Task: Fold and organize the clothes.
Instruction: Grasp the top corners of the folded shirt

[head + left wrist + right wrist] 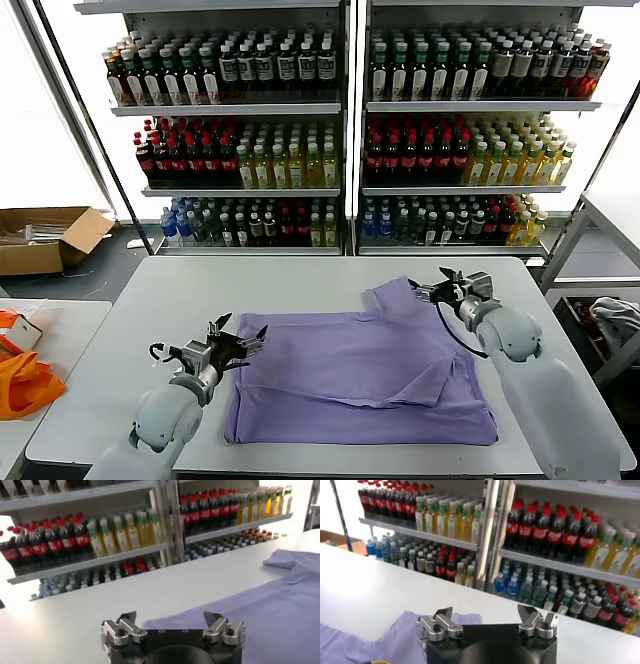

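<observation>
Lavender knit, thin and soft: the short-sleeved T-shirt [360, 375] lies spread on the white bench [150, 300] before us, partly folded, one sleeve [395, 300] turned toward the far right and a doubled flap creased near the right hem. Its long axis runs across the bench, left to right.

Our left gripper [232, 350] hovers at the shirt's left edge, fingers [122, 625] spread wide and holding nothing; from its wrist the cloth runs ahead and off toward the other arm. Our right gripper [445, 290] sits at the far right corner, just beside that upturned sleeve, its fingers [442, 621] equally wide and empty.

We judge the fold only begun. Each arm stands near its own end of the garment, so each may take its far corner; the next move turns on drawing the far side toward us across that long axis.

Behind the bench stand metal shelves of bottled drinks [300, 130]. An open cardboard box [40, 238] rests on the floor at left, an orange bag [22, 380] on the neighbouring table.
</observation>
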Tool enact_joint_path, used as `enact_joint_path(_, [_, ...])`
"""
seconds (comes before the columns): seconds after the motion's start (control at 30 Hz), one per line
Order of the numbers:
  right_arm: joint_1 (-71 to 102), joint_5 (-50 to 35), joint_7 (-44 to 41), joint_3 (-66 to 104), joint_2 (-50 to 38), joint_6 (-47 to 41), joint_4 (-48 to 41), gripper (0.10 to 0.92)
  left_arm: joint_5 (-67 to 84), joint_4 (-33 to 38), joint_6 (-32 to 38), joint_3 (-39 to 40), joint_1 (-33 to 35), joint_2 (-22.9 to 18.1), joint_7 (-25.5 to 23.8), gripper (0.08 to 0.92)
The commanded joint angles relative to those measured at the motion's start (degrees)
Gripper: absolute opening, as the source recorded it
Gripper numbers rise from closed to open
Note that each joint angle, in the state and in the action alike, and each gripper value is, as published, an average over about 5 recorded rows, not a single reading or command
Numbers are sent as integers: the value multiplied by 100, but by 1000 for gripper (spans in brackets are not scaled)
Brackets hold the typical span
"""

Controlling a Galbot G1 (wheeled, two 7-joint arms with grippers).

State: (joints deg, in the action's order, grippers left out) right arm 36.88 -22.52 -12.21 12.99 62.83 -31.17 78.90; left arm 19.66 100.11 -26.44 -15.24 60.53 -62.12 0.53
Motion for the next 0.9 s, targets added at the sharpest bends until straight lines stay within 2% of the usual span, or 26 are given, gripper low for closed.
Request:
enact_joint_path(0.03, [-463,-87,-106,-197,416,-216,-744,823,320,-530,-130,123,-470,107,72,822])
enact_joint_path(0.47, [-506,-75,217,-114,672,-217,-1028,823,351,-811,-45,234,-663,-200,212,823])
enact_joint_path(0.9, [-490,-107,331,-51,765,-214,-1161,823,360,-947,-62,214,-689,-291,215,823])
